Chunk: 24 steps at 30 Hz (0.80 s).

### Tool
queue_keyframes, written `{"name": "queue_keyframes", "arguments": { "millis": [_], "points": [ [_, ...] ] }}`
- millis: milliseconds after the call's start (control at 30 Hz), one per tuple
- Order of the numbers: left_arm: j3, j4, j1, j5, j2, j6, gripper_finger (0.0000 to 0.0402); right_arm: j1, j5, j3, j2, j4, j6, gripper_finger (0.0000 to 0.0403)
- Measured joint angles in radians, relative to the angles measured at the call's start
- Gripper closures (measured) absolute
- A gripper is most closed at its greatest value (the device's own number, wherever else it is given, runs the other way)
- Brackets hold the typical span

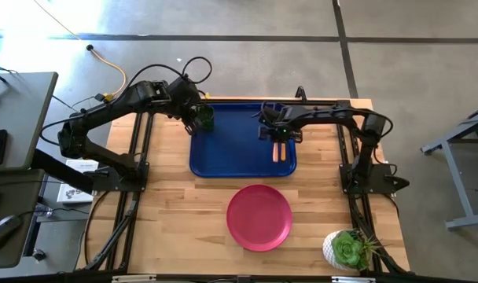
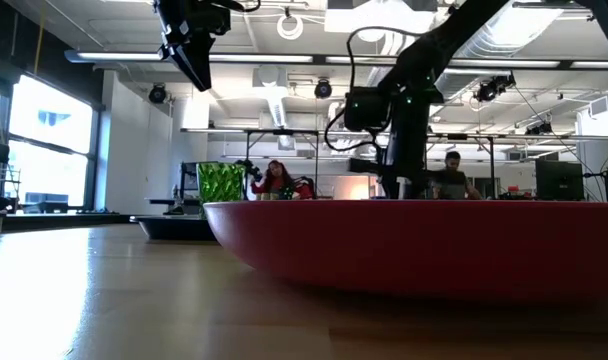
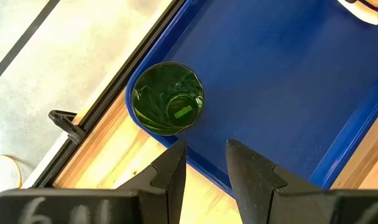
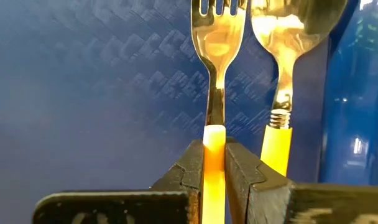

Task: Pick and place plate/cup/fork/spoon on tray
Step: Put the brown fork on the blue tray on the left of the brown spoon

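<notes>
The step in hand looks like placing the fork (image 4: 215,74): the right gripper (image 4: 214,163) pinches its orange handle between both fingers, over the right side of the tray (image 1: 231,149), with the spoon (image 4: 282,93) lying just beside it on the blue floor. The left gripper (image 3: 204,165) hangs above the tray's far left corner, fingers apart and holding nothing, the cup (image 3: 168,98) standing upright in that corner below it. The plate (image 1: 259,217) sits on the bare table, near the tray's front edge. Next, the right fingers would need to part and lift clear; then only 1 item, the plate, remains.
</notes>
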Motion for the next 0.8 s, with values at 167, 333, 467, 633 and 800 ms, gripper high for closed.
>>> {"name": "queue_keyframes", "arguments": {
  "millis": [167,333,467,633,800],
  "points": [
    [0.000,0.000,0.000,0.000,0.000,0.000,0.0298,0.000,0.001,0.000,0.010,0.003,-0.002,0.0386],
    [0.000,0.000,0.000,0.000,0.000,0.000,0.0298,-0.001,0.018,0.000,0.010,0.002,-0.027,0.0385],
    [0.000,0.000,0.000,0.000,0.000,0.000,0.0298,-0.001,0.018,0.000,0.010,0.000,-0.029,0.0368],
    [0.000,0.000,0.000,0.000,0.000,0.002,0.0298,-0.001,0.018,0.000,0.010,0.000,-0.029,0.0350],
    [0.000,0.000,0.000,0.000,0.000,0.015,0.0298,-0.001,0.021,0.000,0.010,0.000,-0.029,0.0347]
  ]
}}
